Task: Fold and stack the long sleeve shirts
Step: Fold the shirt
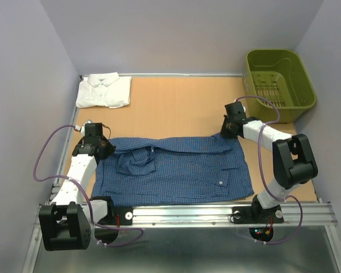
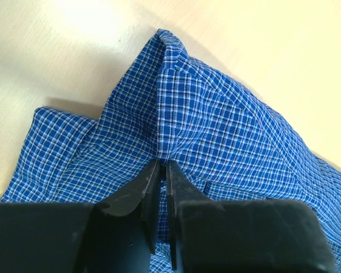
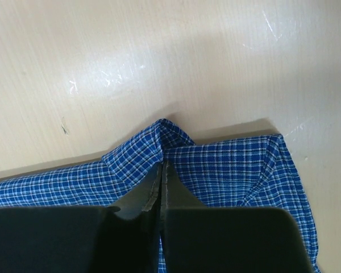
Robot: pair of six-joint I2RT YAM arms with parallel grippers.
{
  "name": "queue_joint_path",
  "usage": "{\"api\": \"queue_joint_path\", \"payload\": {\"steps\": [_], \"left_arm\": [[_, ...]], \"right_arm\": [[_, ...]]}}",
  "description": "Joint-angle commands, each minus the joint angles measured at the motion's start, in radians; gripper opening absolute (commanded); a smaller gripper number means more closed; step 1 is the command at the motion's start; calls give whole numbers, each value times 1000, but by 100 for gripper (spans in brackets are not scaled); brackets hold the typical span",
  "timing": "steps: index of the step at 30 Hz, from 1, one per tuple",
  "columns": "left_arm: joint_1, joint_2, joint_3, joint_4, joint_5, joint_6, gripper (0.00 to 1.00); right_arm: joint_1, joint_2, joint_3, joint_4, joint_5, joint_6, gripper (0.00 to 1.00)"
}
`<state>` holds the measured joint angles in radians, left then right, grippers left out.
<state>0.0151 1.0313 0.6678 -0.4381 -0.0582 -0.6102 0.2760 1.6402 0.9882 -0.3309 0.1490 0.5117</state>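
Pinching far corners of the dark blue checked cloth shirt point(image 1: 176, 168), left gripper point(image 2: 162, 166) and right gripper point(image 3: 161, 165) face open tan tabletop point(image 1: 182, 105).

A light tan wooden tabletop point(image 1: 182, 108) sits boxed in by plain pale grey walls point(image 1: 176, 34) on 3 sides. A silver aluminium rail point(image 1: 187, 214) runs along its near edge. An olive-green plastic basket point(image 1: 304, 79) stands at the far right corner.
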Motion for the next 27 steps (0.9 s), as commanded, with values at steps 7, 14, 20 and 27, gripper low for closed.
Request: {"api": "queue_joint_path", "payload": {"steps": [7,14,20,27], "left_arm": [[9,-7,-2,-13,-72,-16,14],[17,1,1,-21,-72,-14,11],[19,26,4,-16,-35,4,12],[19,33,3,-5,14,23,13]], "right_arm": [[-66,-144,7,38,178,48,1],[-66,-230,-65,9,244,155,1],[-66,-195,-82,-49,152,186,27],[-66,-279,-79,-120,83,229,58]]}}
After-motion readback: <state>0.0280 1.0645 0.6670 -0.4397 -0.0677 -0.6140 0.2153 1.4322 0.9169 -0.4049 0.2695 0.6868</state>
